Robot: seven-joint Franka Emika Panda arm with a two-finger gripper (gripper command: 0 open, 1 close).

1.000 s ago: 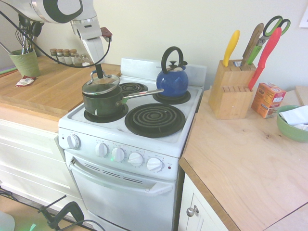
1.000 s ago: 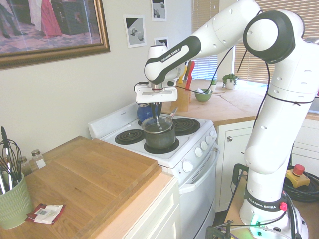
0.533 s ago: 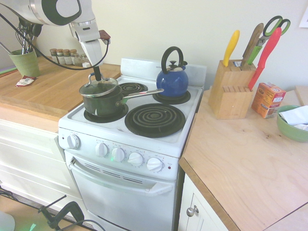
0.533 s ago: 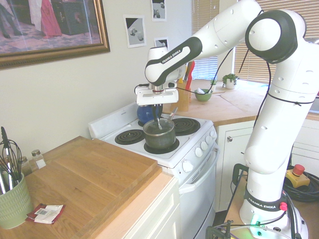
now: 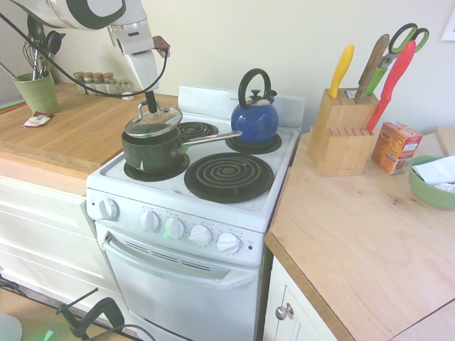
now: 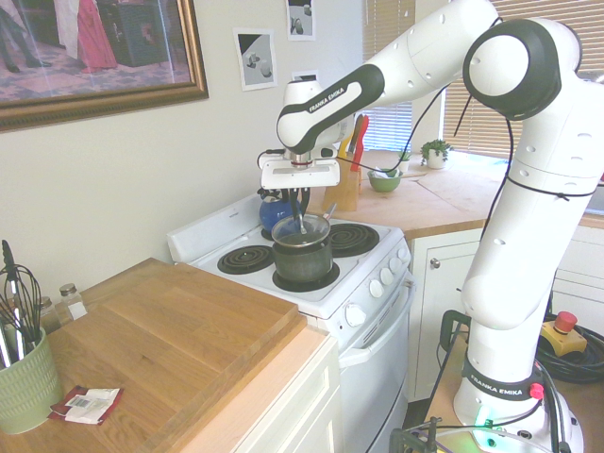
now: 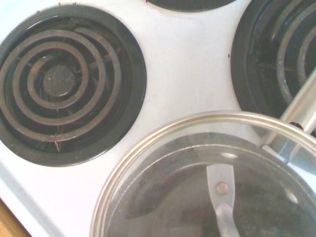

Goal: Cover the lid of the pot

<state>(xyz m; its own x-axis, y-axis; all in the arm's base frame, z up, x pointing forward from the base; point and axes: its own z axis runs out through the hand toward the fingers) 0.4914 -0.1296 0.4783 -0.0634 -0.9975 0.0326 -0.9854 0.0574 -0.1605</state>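
1. While the arm reaches over the stove (image 5: 142,186), the gripper (image 5: 151,106) points straight down with its fingers clamped on the silver handle of the lid (image 5: 153,122)
2. That glass lid is tilted, one edge low on the rim of the pot (image 5: 149,151) and the other edge lifted, so it isn't seated flat
3. Pot sits on the front left burner, its long silver handle sticking out toward the big front burner (image 5: 229,176)
4. Blue kettle (image 5: 254,117) is on the back burner behind that, well apart from the pot
5. From the wrist camera you see the lid's metal rim and through the glass into the pot, with a small coil burner (image 7: 64,84) just beside it
6. Knife block (image 5: 341,131) stands on the counter to the side
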